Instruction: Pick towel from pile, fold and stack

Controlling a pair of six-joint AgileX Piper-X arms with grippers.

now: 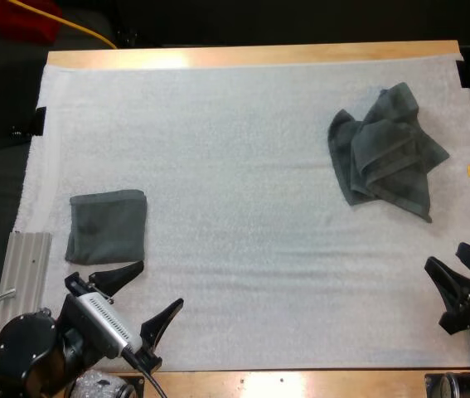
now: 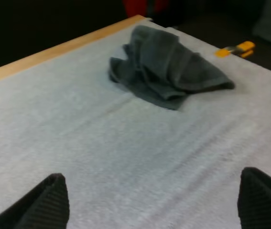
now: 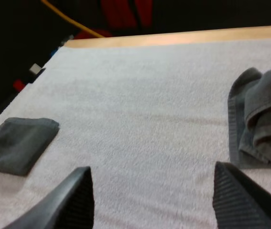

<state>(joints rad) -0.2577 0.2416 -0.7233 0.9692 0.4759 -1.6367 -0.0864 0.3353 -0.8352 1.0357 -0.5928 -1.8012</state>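
The white mat (image 1: 243,191) lies bare across its whole middle, a broad open lane between the two towels. The crumpled towel (image 1: 388,149) heaps up at the far right, the one raised obstacle there, with bare mat on its near side and to its left. The folded towel (image 1: 107,225) lies flat at the near left, just beyond the left gripper (image 1: 160,284), whose fingers stand apart. Only bare mat separates the right gripper (image 1: 444,255), fingers likewise apart, from the crumpled towel.

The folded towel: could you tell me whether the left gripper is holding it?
No, the left gripper stands open with nothing between its fingers, and the folded towel lies beside it.
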